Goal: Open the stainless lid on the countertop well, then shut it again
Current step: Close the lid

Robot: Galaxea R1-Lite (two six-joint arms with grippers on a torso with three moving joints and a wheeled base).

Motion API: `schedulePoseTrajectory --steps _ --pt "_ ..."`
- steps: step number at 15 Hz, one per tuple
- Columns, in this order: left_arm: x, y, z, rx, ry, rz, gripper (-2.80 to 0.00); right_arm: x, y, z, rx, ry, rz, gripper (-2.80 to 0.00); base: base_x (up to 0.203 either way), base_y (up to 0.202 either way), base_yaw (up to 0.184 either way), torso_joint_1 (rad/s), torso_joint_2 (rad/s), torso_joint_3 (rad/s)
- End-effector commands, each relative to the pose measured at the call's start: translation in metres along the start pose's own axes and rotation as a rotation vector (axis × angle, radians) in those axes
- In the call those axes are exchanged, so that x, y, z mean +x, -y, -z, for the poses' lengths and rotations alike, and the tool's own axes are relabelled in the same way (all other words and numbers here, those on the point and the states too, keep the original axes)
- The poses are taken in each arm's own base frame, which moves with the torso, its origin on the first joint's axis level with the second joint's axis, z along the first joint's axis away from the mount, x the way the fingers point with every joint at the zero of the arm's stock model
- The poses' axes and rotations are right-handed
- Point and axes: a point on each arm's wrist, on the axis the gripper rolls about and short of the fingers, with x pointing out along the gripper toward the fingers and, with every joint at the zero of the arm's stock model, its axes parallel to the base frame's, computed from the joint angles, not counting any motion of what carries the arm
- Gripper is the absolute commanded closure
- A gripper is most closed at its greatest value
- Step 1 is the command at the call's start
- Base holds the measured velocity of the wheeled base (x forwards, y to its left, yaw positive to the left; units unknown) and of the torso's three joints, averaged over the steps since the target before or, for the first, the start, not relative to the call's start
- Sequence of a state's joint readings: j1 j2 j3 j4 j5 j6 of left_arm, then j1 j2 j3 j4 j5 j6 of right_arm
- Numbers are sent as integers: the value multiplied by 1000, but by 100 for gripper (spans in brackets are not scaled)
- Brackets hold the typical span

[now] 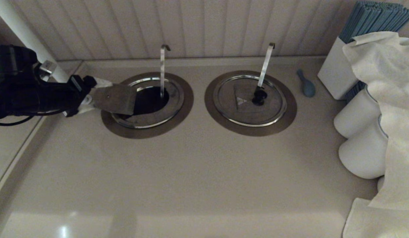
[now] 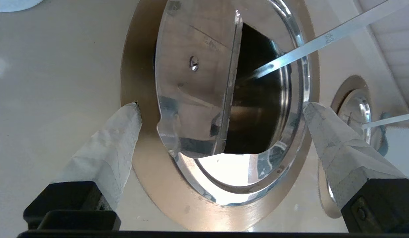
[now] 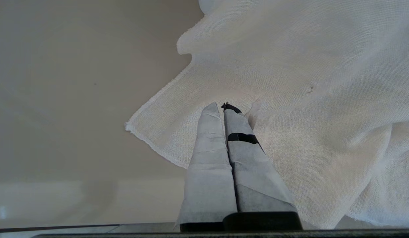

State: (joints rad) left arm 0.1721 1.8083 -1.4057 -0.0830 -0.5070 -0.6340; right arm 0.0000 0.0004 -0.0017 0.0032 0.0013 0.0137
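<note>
Now your left gripper (image 2: pixel 221 112) sits by the left well (image 1: pixel 118 127), jaws wide apart and holding nothing. The lid's (image 1: pixel 171 107) flap (image 1: pixel 113 98) stands folded up, so the hole shows dark. You look partway through; next, lower the flap flat. The head and left wrist views show the flap's shiny underside. Your right gripper (image 3: pixel 223 106) rests over the white cloth (image 3: pixel 307 99), jaws together.

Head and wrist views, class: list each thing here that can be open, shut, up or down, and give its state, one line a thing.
Stainless lid: flap folded up.
Countertop well: open, dark inside.
Twin lid: flat, closed.
Left gripper: fingers open, straddling the raised flap.
Right gripper: shut, empty, over the white cloth.
</note>
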Motion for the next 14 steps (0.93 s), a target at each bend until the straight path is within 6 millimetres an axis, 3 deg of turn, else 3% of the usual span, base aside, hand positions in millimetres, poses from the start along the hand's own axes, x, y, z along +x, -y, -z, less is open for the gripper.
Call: schedulePoseTrajectory --steps 1,7,14 --pt "0 5 1 -6 2 17 -280 0 0 0 0 -1 0 0 0 0 0 0 0 0" --pt "8 4 4 -40 6 34 -280 0 0 0 0 -1 0 0 0 0 0 0 0 0" --pt "-1 13 0 -36 26 54 -280 0 0 0 0 -1 0 0 0 0 0 0 0 0"
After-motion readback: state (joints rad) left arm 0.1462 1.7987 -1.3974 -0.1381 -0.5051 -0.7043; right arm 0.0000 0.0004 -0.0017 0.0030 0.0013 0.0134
